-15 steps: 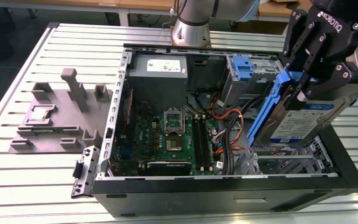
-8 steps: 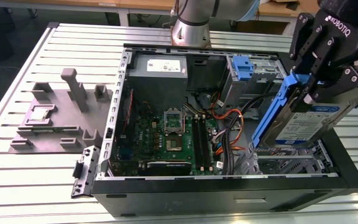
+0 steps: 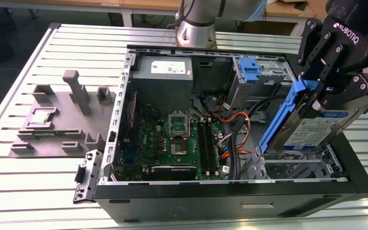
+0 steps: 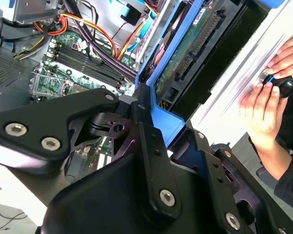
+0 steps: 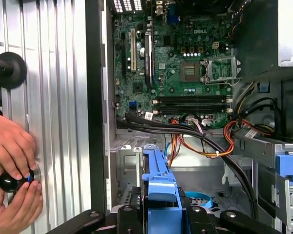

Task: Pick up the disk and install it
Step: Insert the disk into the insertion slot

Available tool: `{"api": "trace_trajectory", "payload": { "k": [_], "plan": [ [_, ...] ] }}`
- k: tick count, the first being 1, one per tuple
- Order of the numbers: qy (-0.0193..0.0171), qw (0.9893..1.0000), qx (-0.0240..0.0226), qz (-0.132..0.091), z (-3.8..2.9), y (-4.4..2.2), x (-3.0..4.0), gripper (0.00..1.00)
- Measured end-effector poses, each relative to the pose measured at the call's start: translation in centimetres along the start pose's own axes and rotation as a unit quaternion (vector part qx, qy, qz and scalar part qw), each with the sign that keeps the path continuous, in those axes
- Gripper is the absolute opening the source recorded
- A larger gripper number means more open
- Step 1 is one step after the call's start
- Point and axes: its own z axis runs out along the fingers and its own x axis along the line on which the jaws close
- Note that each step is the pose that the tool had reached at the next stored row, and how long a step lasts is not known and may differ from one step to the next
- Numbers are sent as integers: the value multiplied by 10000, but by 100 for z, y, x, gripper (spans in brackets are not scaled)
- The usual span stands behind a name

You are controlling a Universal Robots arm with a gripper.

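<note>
Right, disk (image 3: pixel 315 132) hung tilted over the drive cage (image 3: pixel 299 167) at the exterior view's right end of the open case (image 3: pixel 235 194), gripper (image 3: pixel 331 96) fingers clamped on its sides. A person's two hands held a small black object over the table (image 5: pixel 53 97) beside the case.

The disk (image 3: pixel 318 132) is grey metal edged in smooth blue plastic, the hand (image 3: pixel 327 98) matt black, and the bench (image 3: pixel 82 43) ribbed, faintly shiny bare metal.
</note>
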Motion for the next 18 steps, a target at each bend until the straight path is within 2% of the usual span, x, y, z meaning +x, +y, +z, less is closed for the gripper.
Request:
{"api": "trace_trajectory", "payload": {
  "k": [7, 18],
  "plan": [
    [1, 10000, -4, 0, 42, -27, 5, 37],
    [-1, 10000, -4, 1, 79, -31, 15, 37]
  ]
}}
